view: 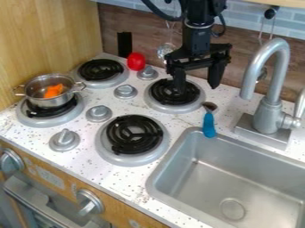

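Utensil (209,125), blue-handled, lies below the spread pincer (197,88).

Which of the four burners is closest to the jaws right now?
The burner just beyond the blue-handled utensil, its coil partly hidden by the gripper; the others lie farther off.

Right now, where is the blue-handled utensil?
The blue-handled utensil lies right of centre in the camera view, between the rear-right burner and the sink.
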Motion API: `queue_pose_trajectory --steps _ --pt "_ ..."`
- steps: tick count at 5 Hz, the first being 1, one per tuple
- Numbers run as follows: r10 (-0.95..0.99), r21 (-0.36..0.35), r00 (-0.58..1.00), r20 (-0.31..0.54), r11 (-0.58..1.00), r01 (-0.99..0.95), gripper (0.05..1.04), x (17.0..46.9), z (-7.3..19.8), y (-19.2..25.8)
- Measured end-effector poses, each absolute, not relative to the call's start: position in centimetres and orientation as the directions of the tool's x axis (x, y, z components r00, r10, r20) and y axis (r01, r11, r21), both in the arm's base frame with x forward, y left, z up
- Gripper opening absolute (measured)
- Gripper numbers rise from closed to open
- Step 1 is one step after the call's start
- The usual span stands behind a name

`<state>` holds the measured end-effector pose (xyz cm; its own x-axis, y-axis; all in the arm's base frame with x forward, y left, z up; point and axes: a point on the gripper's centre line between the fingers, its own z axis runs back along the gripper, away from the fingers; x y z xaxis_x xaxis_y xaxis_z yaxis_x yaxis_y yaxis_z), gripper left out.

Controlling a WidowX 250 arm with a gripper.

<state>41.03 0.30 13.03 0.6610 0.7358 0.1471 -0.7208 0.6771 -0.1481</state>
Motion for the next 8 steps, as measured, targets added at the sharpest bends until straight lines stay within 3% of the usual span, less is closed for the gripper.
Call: queue_pose_trajectory --steps 2,3,6,7,8 --pt "0.746 -0.091 0.659 0.094 0.666 -0.741 1.001 40.1 11.3 0.9" --pt "0.782 -0.117 0.614 0.107 0.623 -0.774 1.001 38.8 13.8 3.0" --pt "0.91 -0.152 0.298 0.287 0.35 -0.924 1.001 34.4 22.0 14.7" --pt "0.939 -0.174 0.187 0.29 0.244 -0.954 1.001 33.1 22.6 18.2" --pt "0.961 -0.143 0.124 0.249 0.163 -0.976 1.001 32.5 19.5 22.7"
